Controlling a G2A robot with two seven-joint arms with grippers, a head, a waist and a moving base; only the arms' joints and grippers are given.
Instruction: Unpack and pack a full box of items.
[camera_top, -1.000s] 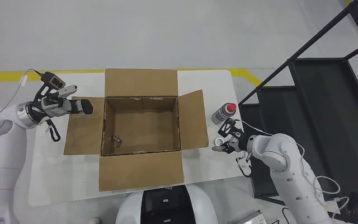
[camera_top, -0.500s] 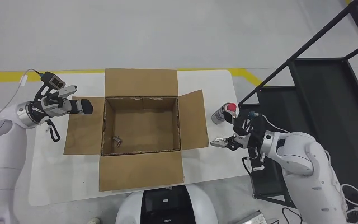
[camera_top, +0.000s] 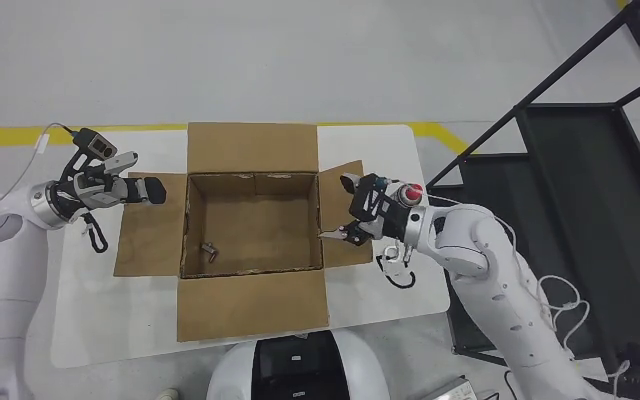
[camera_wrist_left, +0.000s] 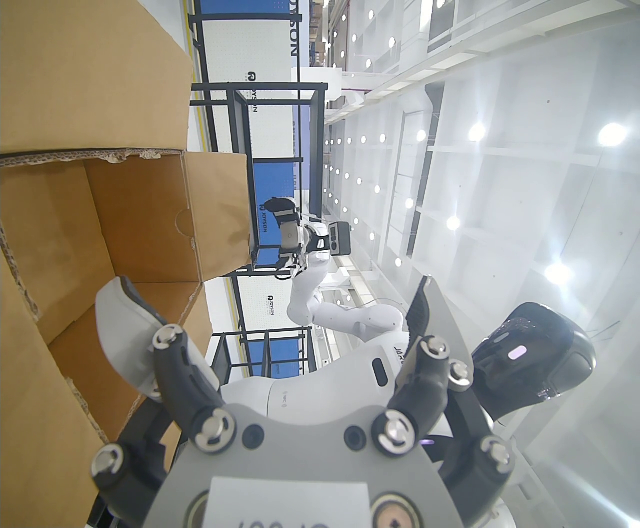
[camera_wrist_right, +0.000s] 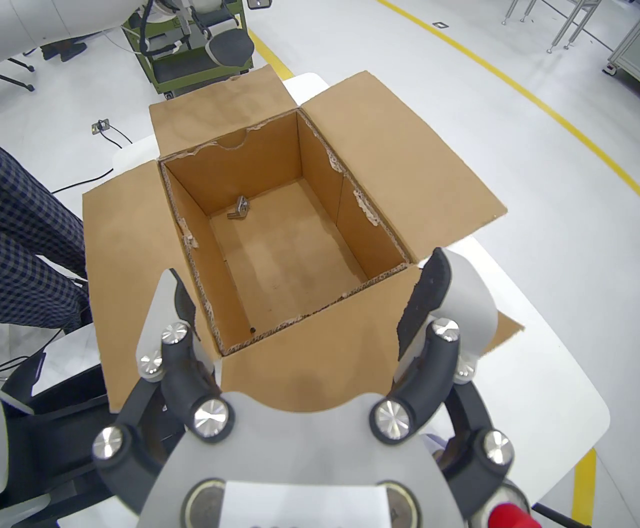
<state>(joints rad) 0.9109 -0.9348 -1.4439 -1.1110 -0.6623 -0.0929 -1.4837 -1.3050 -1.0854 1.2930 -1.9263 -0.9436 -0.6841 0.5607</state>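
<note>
- Two grippers, both empty-handed here!
- Right gripper (camera_top: 338, 208) hangs above the right flap of the box (camera_top: 252, 148), fingers spread wide, touching nothing.
- Left gripper (camera_top: 146, 189) sits over the left flap's far edge, fingers parted too (nothing between them).
- One small metal part (camera_top: 208, 247) lies inside the box, near-left corner.

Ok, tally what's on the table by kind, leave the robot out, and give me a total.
Cardboard box: 1
Small metal part, on the box floor: 1
Red-capped can, beside the box: 1
Small white ring-shaped item, beside the box: 1
Total: 4
</note>
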